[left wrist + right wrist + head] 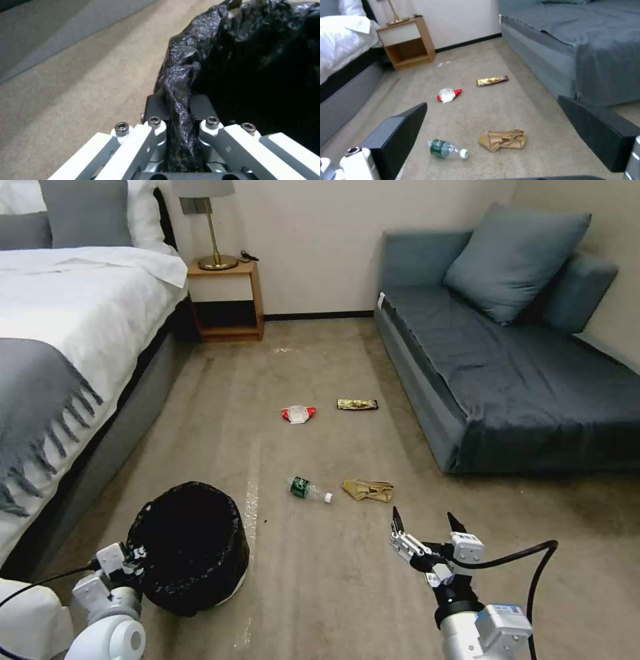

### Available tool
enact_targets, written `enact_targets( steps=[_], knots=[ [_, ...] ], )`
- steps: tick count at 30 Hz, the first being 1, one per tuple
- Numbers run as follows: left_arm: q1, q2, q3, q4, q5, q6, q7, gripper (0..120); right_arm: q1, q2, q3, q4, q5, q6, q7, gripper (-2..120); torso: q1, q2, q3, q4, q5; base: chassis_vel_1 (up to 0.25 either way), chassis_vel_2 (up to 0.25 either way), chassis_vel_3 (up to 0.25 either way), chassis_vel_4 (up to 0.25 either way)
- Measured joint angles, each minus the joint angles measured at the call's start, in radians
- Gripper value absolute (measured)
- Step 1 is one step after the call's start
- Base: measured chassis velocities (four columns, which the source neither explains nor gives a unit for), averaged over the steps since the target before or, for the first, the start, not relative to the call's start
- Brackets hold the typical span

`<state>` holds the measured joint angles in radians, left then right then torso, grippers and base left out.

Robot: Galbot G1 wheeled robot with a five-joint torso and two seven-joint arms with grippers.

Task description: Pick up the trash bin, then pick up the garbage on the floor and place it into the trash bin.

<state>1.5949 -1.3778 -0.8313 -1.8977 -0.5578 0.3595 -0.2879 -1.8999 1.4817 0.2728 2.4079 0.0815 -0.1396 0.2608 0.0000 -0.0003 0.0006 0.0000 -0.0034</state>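
Carpet (320, 593) is where all of it sits, between a bed (60, 333) and a blue-grey sofa (533, 380).

The left gripper (178, 110) is seen clamped on the rim of the trash bin (188, 547), with a twisted fold of the black bag (180, 82) pinched between its fingers (156, 106). The bin's black-lined body is seen right beyond that gripper, touching it; whether it's lifted off the carpet can't really be told from these shots.

The right gripper (428, 527) is held over the floor with its 2 fingers (396, 135) spread wide apart, nothing between them.

4 bits of garbage are spotted out in front of it:
- crumpled brown paper (368, 489), just ahead of the fingertips, closest of the lot
- green bottle (309, 489) with a white cap, lying on its side, also just ahead but off toward the left-gripper side, near the paper without touching it
- red-and-white wrapper (298, 414), well farther out, beyond the bottle
- gold-brown snack bar wrapper (357, 405), about as far out, beside the red one and well apart from the gripper

In the right wrist view the paper (502, 139) and bottle (447, 149) are framed between the 2 open fingers, with the other 2 wrappers farther off.
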Motion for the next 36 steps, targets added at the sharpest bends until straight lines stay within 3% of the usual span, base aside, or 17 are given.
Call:
enact_targets(
  steps=[7, 9, 12, 25, 36],
  knots=[
    [0.028, -0.001, -0.001, -0.065, 0.031, -0.023, -0.011, 8, -0.001, 0.004, -0.003, 0.002, 0.005, 0.012, -0.008, 100, 0.000, 0.000, 0.000, -0.0006, -0.0001, 0.000, 0.000, 0.000, 0.000],
    [0.039, -0.001, -0.005, -0.094, 0.049, -0.036, -0.019, 7, -0.002, 0.007, -0.004, 0.002, 0.005, 0.013, -0.009, 100, 0.000, 0.000, 0.000, -0.0005, 0.0022, 0.000, 0.000, 0.000, 0.000],
    [0.048, -0.001, -0.007, -0.112, 0.065, -0.045, -0.024, 7, -0.003, 0.008, -0.006, 0.001, 0.005, 0.014, -0.009, 100, 0.000, 0.000, 0.000, -0.0002, 0.0021, 0.000, 0.000, 0.000, 0.000],
    [0.109, -0.002, -0.014, -0.206, 0.238, -0.134, -0.028, 6, -0.018, 0.018, -0.019, 0.009, 0.004, 0.017, -0.038, 100, 0.000, 0.000, -0.001, 0.0000, 0.0035, 0.000, 0.000, 0.000, 0.000],
    [0.125, 0.001, -0.018, -0.215, 0.317, -0.168, -0.027, 6, -0.019, 0.028, -0.023, -0.005, 0.018, 0.023, -0.073, 100, 0.000, 0.000, -0.001, 0.0000, 0.0035, 0.000, 0.000, 0.000, 0.000]
  ],
)
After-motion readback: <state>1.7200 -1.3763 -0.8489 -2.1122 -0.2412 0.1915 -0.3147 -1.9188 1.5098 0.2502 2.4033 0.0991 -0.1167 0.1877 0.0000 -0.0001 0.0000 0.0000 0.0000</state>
